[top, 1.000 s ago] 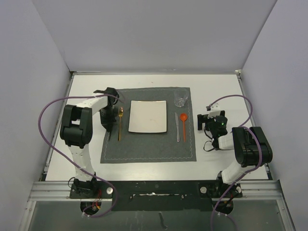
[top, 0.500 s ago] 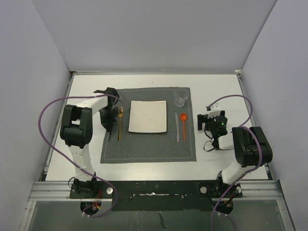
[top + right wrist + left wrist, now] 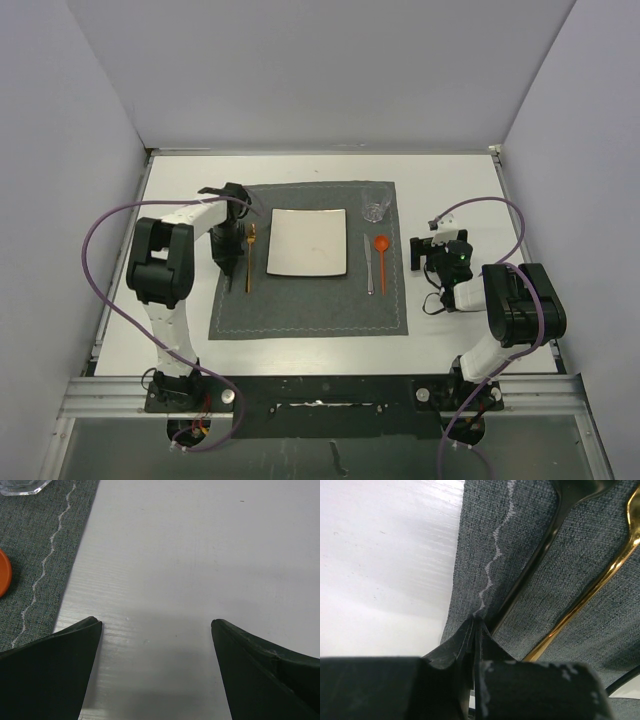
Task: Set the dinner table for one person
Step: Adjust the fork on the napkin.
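At the near edge of the surface both arms are bolted to the black rail. The dark grey placemat lies midway between the left and right edges. The left tool is down at the placemat's left edge. Its fingers are clenched to a thin slit, and the tips meet the handle end of a dark utensil lying on the cloth. Whether the handle is pinched between them cannot be told. Just beside it, toward the plate, lies a gold utensil, roughly parallel to it.

The right tool is released, its fingers spread wide. It hovers over bare white surface between the placemat's right edge and the right edge of the surface, holding nothing.

A square white plate sits in the middle of the placemat. To its right lie a silver knife and then an orange spoon, side by side and apart. A clear glass stands at the placemat's far right corner.

Against one second ago, the left arm has shifted only slightly toward the plate. The right arm and every item on the cloth lie where they were.
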{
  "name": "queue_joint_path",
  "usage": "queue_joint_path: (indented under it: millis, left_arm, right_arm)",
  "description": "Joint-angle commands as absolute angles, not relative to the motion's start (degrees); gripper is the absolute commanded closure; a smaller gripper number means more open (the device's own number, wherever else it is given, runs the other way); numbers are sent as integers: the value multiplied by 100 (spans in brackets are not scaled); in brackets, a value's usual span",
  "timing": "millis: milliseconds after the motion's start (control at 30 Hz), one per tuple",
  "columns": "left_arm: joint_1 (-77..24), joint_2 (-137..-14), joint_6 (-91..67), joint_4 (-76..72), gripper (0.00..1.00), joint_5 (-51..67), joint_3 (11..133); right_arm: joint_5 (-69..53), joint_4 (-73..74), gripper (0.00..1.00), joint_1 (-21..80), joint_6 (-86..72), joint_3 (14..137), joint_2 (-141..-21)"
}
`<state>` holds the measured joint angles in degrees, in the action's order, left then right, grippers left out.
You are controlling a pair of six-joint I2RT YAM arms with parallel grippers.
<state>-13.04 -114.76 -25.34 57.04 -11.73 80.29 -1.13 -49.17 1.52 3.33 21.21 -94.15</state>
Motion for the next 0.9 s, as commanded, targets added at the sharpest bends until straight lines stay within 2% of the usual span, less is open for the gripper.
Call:
queue_joint_path:
  millis: [0, 567, 600, 633, 667, 833, 867]
  left_arm:
    - [-1342, -11353, -2610, 5804, 100, -1177, 8250]
    - [-1354, -11376, -2631, 5889, 100, -1258, 8312]
    - [-1343, -11361, -2644, 5915, 98, -1316, 8322]
    - [-1339, -11333, -2645, 5951, 91, -1375, 8345]
    - [-1335, -11300, -2658, 6006, 80, -1463, 8379]
    - [-1291, -10815, -2699, 6362, 51, -1794, 8712]
    - [-1285, -10672, -2698, 6422, 42, -1826, 8815]
  right_arm:
    - [-152, -5176, 2, 130, 283, 2273, -9308]
    - [-151, -5180, 2, 131, 283, 2271, -9308]
    - [-150, -5177, 2, 132, 285, 2272, -9312]
    - [-149, -5172, 2, 132, 289, 2270, -9315]
    - [-151, -5176, 2, 134, 290, 2269, -9309]
    - [-150, -5179, 2, 134, 286, 2273, -9312]
    - [-152, -5177, 2, 130, 282, 2269, -9308]
